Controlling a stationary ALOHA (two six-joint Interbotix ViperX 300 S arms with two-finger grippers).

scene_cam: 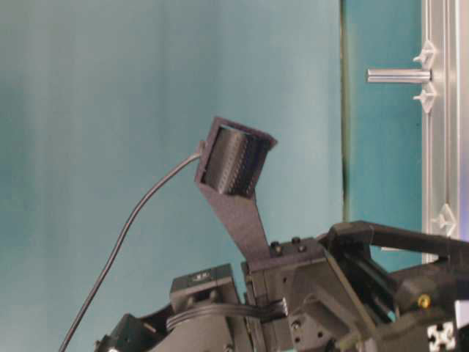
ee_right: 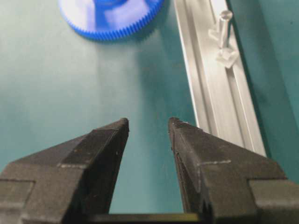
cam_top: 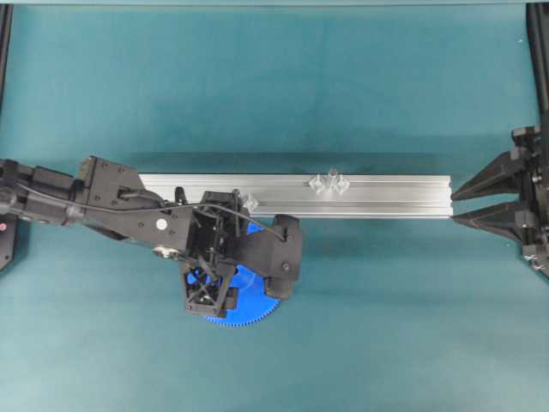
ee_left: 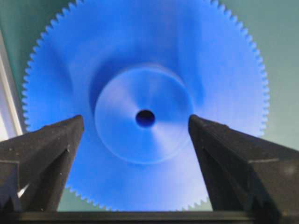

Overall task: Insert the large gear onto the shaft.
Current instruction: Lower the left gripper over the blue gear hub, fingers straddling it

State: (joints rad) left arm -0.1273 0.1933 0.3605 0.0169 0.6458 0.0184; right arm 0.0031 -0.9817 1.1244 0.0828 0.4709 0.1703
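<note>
The left pincer (ee_left: 135,128) is hanging wide open straight over the large gear (ee_left: 145,107), its tips flanking the raised hub without touching it, probably lining up a grip there. Beyond it the rail (cam_top: 377,196) is carrying the shaft (cam_top: 332,177) (upright, well off to the pincer's side), while the right pincer (ee_right: 147,125) is waiting open at the rail's far end.

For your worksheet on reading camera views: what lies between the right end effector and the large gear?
In the right wrist view, only bare teal tabletop lies between the open right end effector and the large gear. The aluminium rail runs off to one side.
</note>
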